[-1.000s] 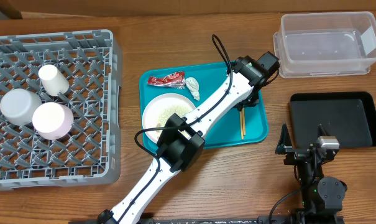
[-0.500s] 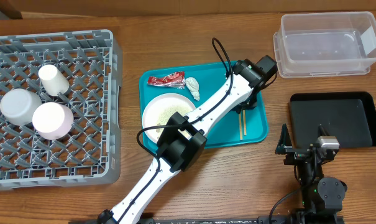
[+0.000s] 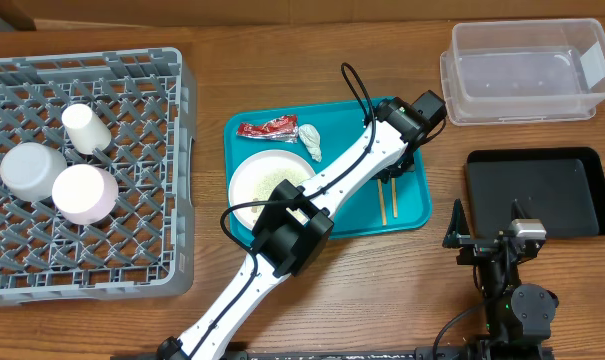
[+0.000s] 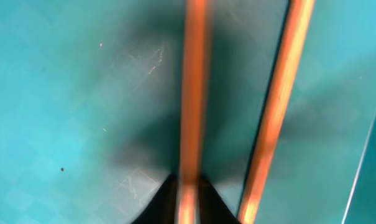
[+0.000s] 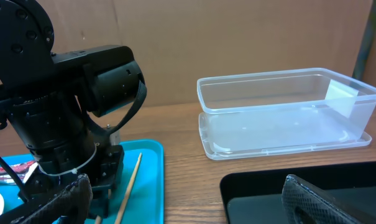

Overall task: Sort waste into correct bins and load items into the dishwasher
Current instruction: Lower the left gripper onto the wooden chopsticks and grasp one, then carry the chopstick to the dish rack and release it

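My left gripper [image 3: 395, 170] is down on the right side of the teal tray [image 3: 414, 208], shut on one wooden chopstick [image 4: 192, 93] that runs between its fingertips [image 4: 188, 200]. A second chopstick [image 4: 278, 106] lies beside it. The red wrapper [image 3: 267, 128] and white tissue wad [image 3: 310, 142] lie at the tray's back. The white plate [image 3: 265, 180] holds rice scraps. The grey-blue bowl [image 3: 30, 170], pink bowl [image 3: 84, 193] and white cup [image 3: 84, 128] sit in the grey rack [image 3: 132, 250]. My right gripper [image 5: 188, 205] is open and empty.
The clear tub [image 3: 527, 70] stands at the back right and is empty. The black tray [image 3: 542, 190] lies in front of it, next to my right gripper [image 3: 489, 222]. My left arm stretches diagonally across the teal tray and over part of the plate.
The left gripper has shifted slightly, and the chopstick in it has swung a little to the left on the teal tray. The right arm has not moved.
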